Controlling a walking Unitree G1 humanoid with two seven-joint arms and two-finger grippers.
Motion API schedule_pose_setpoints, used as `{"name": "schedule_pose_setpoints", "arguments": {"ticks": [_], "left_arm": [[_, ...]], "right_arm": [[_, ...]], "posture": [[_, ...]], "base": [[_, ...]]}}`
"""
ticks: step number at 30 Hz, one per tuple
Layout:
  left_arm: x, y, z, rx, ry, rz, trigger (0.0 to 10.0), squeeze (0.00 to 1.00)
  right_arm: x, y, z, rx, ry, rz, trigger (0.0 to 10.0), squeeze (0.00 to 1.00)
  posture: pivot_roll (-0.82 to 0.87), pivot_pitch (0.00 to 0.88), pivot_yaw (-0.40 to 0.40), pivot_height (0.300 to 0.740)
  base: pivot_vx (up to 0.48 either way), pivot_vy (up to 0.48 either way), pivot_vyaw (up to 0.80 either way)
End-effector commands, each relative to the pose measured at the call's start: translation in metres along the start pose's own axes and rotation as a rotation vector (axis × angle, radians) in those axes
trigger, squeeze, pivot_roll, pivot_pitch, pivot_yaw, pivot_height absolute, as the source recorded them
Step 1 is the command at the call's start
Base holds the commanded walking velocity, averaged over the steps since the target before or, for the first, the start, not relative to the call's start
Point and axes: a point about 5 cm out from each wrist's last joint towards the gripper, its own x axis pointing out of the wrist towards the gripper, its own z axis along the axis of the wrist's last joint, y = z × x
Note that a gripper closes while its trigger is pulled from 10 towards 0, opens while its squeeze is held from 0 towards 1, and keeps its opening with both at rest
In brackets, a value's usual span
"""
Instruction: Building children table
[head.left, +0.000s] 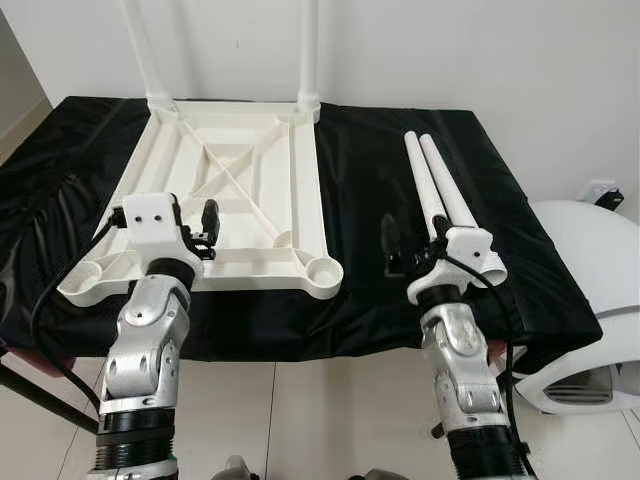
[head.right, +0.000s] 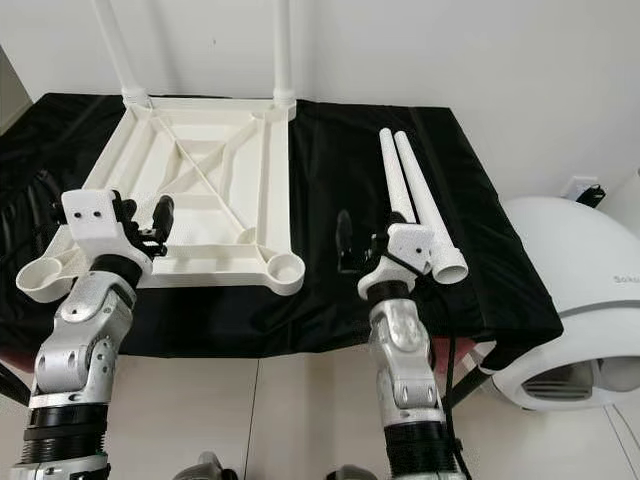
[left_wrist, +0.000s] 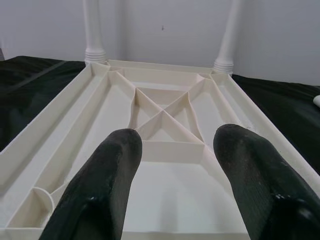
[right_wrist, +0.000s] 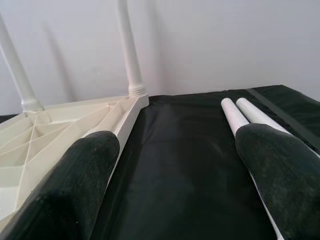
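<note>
A white plastic tabletop (head.left: 306, 190) lies upside down on the black-covered table (head.left: 365, 160). Two white legs (head.left: 308, 50) stand upright in its far corners. Its near corner sockets (head.left: 325, 270) are empty. Two loose white legs (head.left: 436, 185) lie side by side to the right of the tabletop. My left gripper (left_wrist: 175, 137) hovers open over the tabletop's near edge, with nothing between its fingers (left_wrist: 107, 165). My right gripper (right_wrist: 175, 137) is open well above the cloth, between the tabletop and the loose legs (right_wrist: 240, 115), near their front ends.
A white rounded appliance (head.left: 585, 300) stands on the floor at the right, close to the table's corner. A white wall runs behind the table, with an outlet (head.left: 603, 190) low on the right. Tiled floor lies below the table's front edge.
</note>
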Motion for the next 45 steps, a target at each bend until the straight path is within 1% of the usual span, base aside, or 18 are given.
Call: {"name": "schedule_pose_setpoints", "arguments": {"ticks": [1,3,7,9,12,14,17,19,21,23,25,27,30,34,36,37,39,45], "left_arm": [[0.002,0.001,-0.003,0.013,0.025,0.012,10.0,0.0],[0.003,0.001,-0.004,0.038,0.037,0.007,10.0,0.0],[0.004,-0.002,-0.005,0.04,0.052,-0.017,10.0,0.0],[0.003,-0.006,-0.006,0.063,0.082,-0.057,10.0,0.0],[0.002,-0.008,-0.007,0.082,0.094,-0.073,10.0,0.0],[0.003,-0.015,-0.005,0.097,0.103,-0.12,10.0,0.0],[0.004,-0.02,-0.004,0.095,0.107,-0.15,10.0,0.0],[0.004,-0.02,-0.004,0.095,0.107,-0.15,10.0,0.0],[0.004,-0.025,-0.003,0.099,0.113,-0.181,10.0,0.0],[0.004,-0.025,-0.003,0.099,0.113,-0.181,10.0,0.0],[0.004,-0.028,-0.003,0.107,0.118,-0.196,10.0,0.0],[0.004,-0.028,-0.003,0.112,0.12,-0.198,10.0,0.0],[0.003,-0.03,-0.003,0.108,0.126,-0.207,10.0,0.0],[0.002,-0.03,-0.003,0.113,0.128,-0.212,10.0,0.0],[0.001,-0.032,-0.004,0.114,0.135,-0.219,10.0,0.0],[0.001,-0.032,-0.004,0.114,0.135,-0.219,10.0,0.0],[0.001,-0.032,-0.004,0.116,0.14,-0.224,10.0,0.0],[-0.002,-0.035,-0.004,0.122,0.155,-0.258,10.0,0.0]], "right_arm": [[0.002,-0.001,-0.004,-0.002,0.025,-0.015,10.0,0.0],[0.004,-0.003,-0.003,-0.004,0.028,-0.028,10.0,0.0],[0.007,-0.006,-0.003,-0.02,0.032,-0.033,10.0,0.0],[0.013,-0.011,0.0,-0.044,0.035,-0.046,10.0,0.0],[0.015,-0.013,0.001,-0.058,0.033,-0.05,10.0,0.0],[0.02,-0.018,0.002,-0.084,0.044,-0.066,10.0,0.0],[0.024,-0.022,0.002,-0.109,0.057,-0.089,10.0,0.0],[0.024,-0.022,0.002,-0.109,0.057,-0.089,10.0,0.0],[0.034,-0.029,0.003,-0.138,0.085,-0.127,10.0,0.0],[0.034,-0.029,0.003,-0.138,0.085,-0.127,10.0,0.0],[0.043,-0.035,0.003,-0.177,0.118,-0.159,10.0,0.0],[0.046,-0.037,0.002,-0.194,0.132,-0.17,10.0,0.0],[0.05,-0.043,-0.001,-0.177,0.172,-0.208,10.0,0.0],[0.052,-0.046,-0.002,-0.171,0.182,-0.231,10.0,0.0],[0.057,-0.055,-0.003,-0.138,0.216,-0.299,10.0,0.0],[0.057,-0.055,-0.003,-0.138,0.216,-0.299,10.0,0.0],[0.058,-0.063,-0.007,-0.118,0.25,-0.357,10.0,0.0],[0.056,-0.075,-0.009,-0.117,0.268,-0.441,10.0,0.0]], "posture": [[-0.02,0.0,0.028,0.74],[-0.02,0.0,0.029,0.74],[-0.02,0.0,0.028,0.74],[-0.02,0.0,0.03,0.74],[-0.02,0.0,0.029,0.74],[-0.01,0.0,0.027,0.74],[-0.01,0.0,0.025,0.74],[-0.01,0.0,0.025,0.74],[-0.02,0.001,0.026,0.74],[-0.02,0.001,0.026,0.74],[-0.02,0.006,0.025,0.74],[-0.02,0.006,0.025,0.74],[-0.01,0.009,0.027,0.74],[-0.01,0.009,0.026,0.74],[-0.01,0.01,0.027,0.74],[-0.01,0.01,0.027,0.74],[-0.01,0.012,0.028,0.74],[-0.01,0.022,0.037,0.74]], "base": [[0.0,0.0,0.0],[0.0,0.0,0.0],[0.0,0.0,0.0],[0.0,0.0,0.0],[0.0,0.0,0.0],[0.0,0.0,0.0],[0.0,0.0,0.0],[0.0,0.0,0.0],[0.0,0.0,0.0],[0.0,0.0,0.0],[0.0,0.0,0.0],[0.0,0.0,0.0],[0.0,0.0,0.0],[0.0,0.0,0.0],[0.0,0.0,0.0],[0.0,0.0,0.0],[0.0,0.0,0.0],[0.0,0.0,0.0]]}}
